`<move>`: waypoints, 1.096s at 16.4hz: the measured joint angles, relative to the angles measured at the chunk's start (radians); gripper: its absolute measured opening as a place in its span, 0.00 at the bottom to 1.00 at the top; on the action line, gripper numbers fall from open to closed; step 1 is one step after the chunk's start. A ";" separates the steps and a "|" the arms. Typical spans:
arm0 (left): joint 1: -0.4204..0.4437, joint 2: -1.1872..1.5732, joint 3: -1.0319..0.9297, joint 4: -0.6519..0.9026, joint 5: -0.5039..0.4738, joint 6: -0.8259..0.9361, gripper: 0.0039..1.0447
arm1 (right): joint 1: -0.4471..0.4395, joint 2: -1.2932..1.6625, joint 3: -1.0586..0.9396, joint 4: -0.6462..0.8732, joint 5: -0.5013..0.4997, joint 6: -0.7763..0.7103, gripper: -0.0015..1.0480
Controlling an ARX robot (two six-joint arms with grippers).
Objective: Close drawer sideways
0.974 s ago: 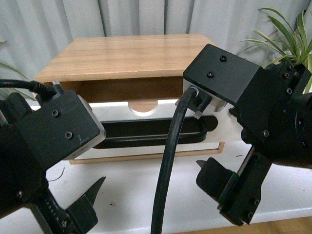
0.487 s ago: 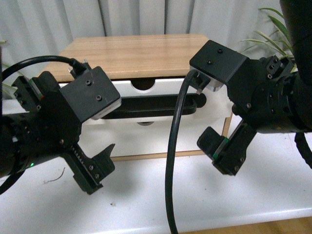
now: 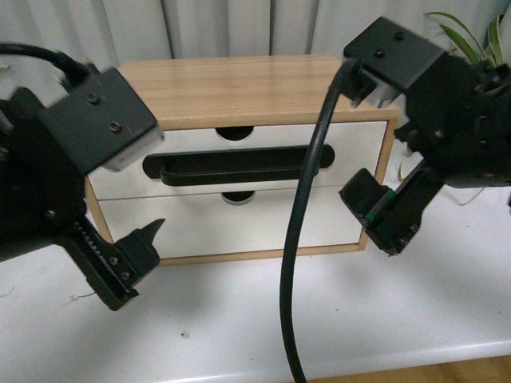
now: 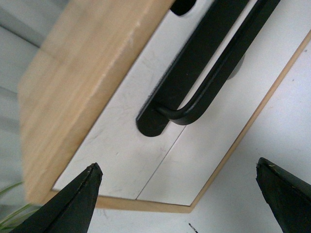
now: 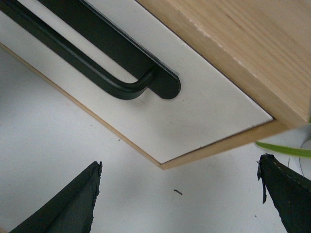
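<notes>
The drawer (image 3: 359,148) is the upper one in a wooden cabinet (image 3: 239,88). It has a white front, a long black bar handle (image 3: 239,165) and a notch in its top edge, and it sits flush in the cabinet. My left gripper (image 3: 132,255) is open and empty, low in front of the cabinet's left end. My right gripper (image 3: 383,215) is open and empty by the cabinet's right end. The left wrist view shows the drawer front (image 4: 121,145) and handle (image 4: 204,73) beyond the left gripper (image 4: 180,194). The right wrist view shows the drawer front (image 5: 204,111) and handle (image 5: 107,63) beyond the right gripper (image 5: 180,194).
A plain white lower drawer front (image 3: 263,223) sits under the handled one. The cabinet stands on a white table (image 3: 239,319). A black cable (image 3: 307,199) hangs across the front view. A green plant (image 3: 471,32) stands at the back right, and grey curtains hang behind.
The drawer has gone from pulled out to flush in the cabinet. Both grippers have drawn back from its front and moved apart, staying open.
</notes>
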State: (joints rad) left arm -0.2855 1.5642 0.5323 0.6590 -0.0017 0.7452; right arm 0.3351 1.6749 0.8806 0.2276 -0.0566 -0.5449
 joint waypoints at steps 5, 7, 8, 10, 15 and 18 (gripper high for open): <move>-0.011 -0.534 -0.230 -0.217 -0.085 -0.206 0.94 | 0.012 -0.452 -0.374 0.031 0.078 0.187 0.94; 0.030 -0.806 -0.293 -0.362 -0.138 -0.351 0.94 | 0.011 -0.710 -0.502 -0.056 0.148 0.296 0.94; 0.073 -0.922 -0.323 -0.439 -0.140 -0.414 0.94 | 0.009 -0.826 -0.550 -0.110 0.182 0.336 0.94; 0.187 -1.147 -0.383 -0.594 -0.136 -0.601 0.94 | 0.014 -1.074 -0.649 -0.192 0.231 0.445 0.94; 0.275 -1.252 -0.452 -0.459 -0.017 -0.739 0.81 | -0.005 -1.167 -0.734 0.034 0.344 0.530 0.83; 0.282 -1.314 -0.484 -0.459 0.003 -0.741 0.44 | -0.118 -1.283 -0.808 0.094 0.284 0.530 0.46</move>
State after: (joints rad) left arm -0.0032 0.2504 0.0486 0.2005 0.0010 0.0040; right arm 0.2172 0.3916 0.0727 0.3218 0.2272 -0.0147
